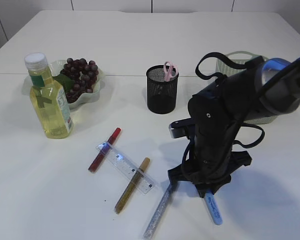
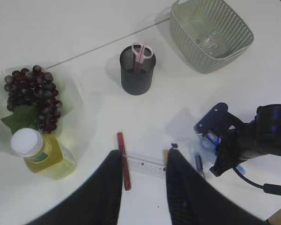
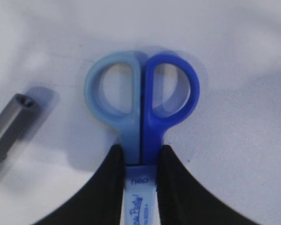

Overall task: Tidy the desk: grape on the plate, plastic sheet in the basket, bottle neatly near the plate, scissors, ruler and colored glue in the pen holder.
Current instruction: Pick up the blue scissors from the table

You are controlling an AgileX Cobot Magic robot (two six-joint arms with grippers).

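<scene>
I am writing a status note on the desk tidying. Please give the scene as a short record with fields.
right gripper: low at the table, one finger on each side of the blue scissors, just below the handles
left gripper: open, holding nothing, high above the ruler
pen holder: contains pink scissors
plate: holds the grapes
bottle: upright beside the plate
basket: something clear lies inside
still on table: ruler, glue pens, blue scissors
</scene>
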